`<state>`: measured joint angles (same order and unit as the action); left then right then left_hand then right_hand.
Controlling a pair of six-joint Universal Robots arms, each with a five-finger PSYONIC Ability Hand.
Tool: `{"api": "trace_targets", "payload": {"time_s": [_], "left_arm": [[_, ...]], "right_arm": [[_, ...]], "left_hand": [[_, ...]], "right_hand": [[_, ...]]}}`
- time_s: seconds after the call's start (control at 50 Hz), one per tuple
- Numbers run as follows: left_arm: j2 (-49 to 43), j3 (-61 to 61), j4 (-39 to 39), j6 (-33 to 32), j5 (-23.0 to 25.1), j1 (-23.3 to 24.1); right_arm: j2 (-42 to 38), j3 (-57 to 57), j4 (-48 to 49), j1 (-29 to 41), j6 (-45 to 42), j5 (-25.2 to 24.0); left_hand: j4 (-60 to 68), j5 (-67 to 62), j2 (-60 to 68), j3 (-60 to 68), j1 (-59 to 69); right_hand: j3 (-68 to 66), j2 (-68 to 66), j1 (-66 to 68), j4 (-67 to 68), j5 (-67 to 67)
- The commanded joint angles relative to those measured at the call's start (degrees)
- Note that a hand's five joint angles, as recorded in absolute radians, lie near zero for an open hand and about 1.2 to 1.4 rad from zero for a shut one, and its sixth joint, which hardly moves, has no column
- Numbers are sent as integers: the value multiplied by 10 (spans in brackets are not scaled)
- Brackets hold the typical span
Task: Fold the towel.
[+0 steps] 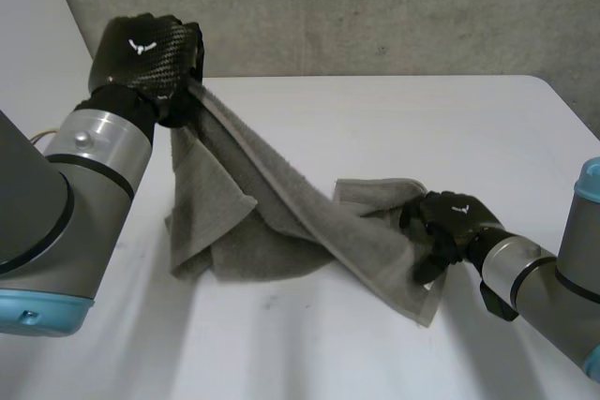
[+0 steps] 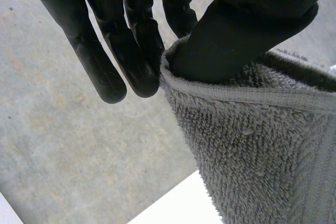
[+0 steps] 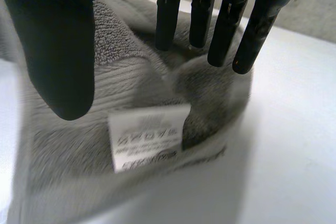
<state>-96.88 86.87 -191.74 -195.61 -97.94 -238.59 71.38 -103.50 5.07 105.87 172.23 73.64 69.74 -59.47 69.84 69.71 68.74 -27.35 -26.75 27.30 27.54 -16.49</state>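
1. Stretching slantwise across the white table [image 1: 375,119], a grey towel [image 1: 281,222] runs in a taut ridge from a raised corner at the rear left down to the front right. Its loose part lies crumpled on the table below the ridge.
2. Edges: the hemmed edge by the raised corner hangs above the table. The far end lies folded over on itself, with a white label [image 3: 149,137] facing up near the hem.
3. Room: bare tabletop shows behind the towel up to the grey wall [image 1: 375,7], to the right of it, and along the front.
4. Left hand [image 1: 145,49]: it is held high above the table's rear left, back of the hand upward, on a bent left arm [image 1: 94,156]. Its thumb [image 2: 241,40] presses the towel's corner against the straight fingers [image 2: 131,51], so it is pinching the towel.
5. Right hand [image 1: 455,217]: it sits low at the towel's front right end, palm down, and the right arm [image 1: 534,278] reaches in from the right. Its fingers [image 3: 223,30] are straight, with the tips on a bunched fold and the thumb [image 3: 58,51] spread apart. The hand rests on the cloth without clasping it.
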Motion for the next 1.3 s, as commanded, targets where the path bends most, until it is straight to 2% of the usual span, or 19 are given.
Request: {"api": "trace_targets", "payload": {"time_s": [0.02, 0.28, 0.38, 0.64, 0.7, 0.78, 0.8, 0.84, 0.94, 1.14, 1.2, 1.24, 1.3], "left_arm": [[-17, 10, 1, 0, 0, -1], [-21, 15, 0, -1, 0, -1], [-20, 18, 0, 0, 1, -17], [-21, 25, -2, 0, 1, -20], [-21, 25, -2, 0, 1, -20], [-22, 26, -2, 0, 1, -20], [-23, 26, -2, 1, 1, -20], [-23, 26, -2, 1, 1, -20], [-23, 26, -1, 1, 0, -20], [-22, 32, 8, -1, 1, -20], [-15, 38, 27, -6, 2, -20], [-11, 37, 40, -6, 2, -20], [16, 30, 71, -6, 3, -21]], "right_arm": [[6, -28, -3, -4, 0, -10], [-9, -48, 22, 0, -2, -9], [-20, -49, 38, 5, -2, -9], [-39, -64, 86, 7, -23, -7], [-47, -63, 91, 7, -40, -5], [-57, -59, 119, 7, -56, -2], [-57, -59, 119, 7, -56, -2], [-61, -55, 129, 6, -58, 1], [-56, -42, 135, 5, -58, 0], [-12, -17, 106, -18, -56, -7], [25, 1, 59, -44, -65, -19], [93, 42, -34, -60, -90, -49], [123, 70, -87, -70, -105, -69]], "left_hand": [[103, -105, 102, 103, 113], [103, -105, 102, 103, 113], [103, -105, 102, 103, 113], [103, -105, 102, 103, 113], [103, -105, 102, 103, 113], [103, -105, 102, 103, 113], [103, -105, 102, 103, 113], [103, -105, 102, 103, 113], [103, -105, 102, 103, 113], [103, -105, 102, 103, 113], [103, -105, 102, 103, 113], [103, -105, 102, 103, 113], [103, -105, 102, 103, 113]], "right_hand": [[-49, -55, 50, 47, -58], [-24, -30, 25, 22, -33], [-31, -37, 31, 29, -39], [-65, -71, 65, 63, -73], [-123, -129, 124, 121, -132], [-286, -292, 286, 284, -295], [-287, -293, 287, 285, -295], [-486, -492, 486, 484, -494], [-527, -533, 527, 525, -535], [-527, -533, 527, 525, -535], [-527, -533, 527, 525, -535], [-527, -533, 527, 525, -535], [-527, -533, 527, 525, -535]]}}
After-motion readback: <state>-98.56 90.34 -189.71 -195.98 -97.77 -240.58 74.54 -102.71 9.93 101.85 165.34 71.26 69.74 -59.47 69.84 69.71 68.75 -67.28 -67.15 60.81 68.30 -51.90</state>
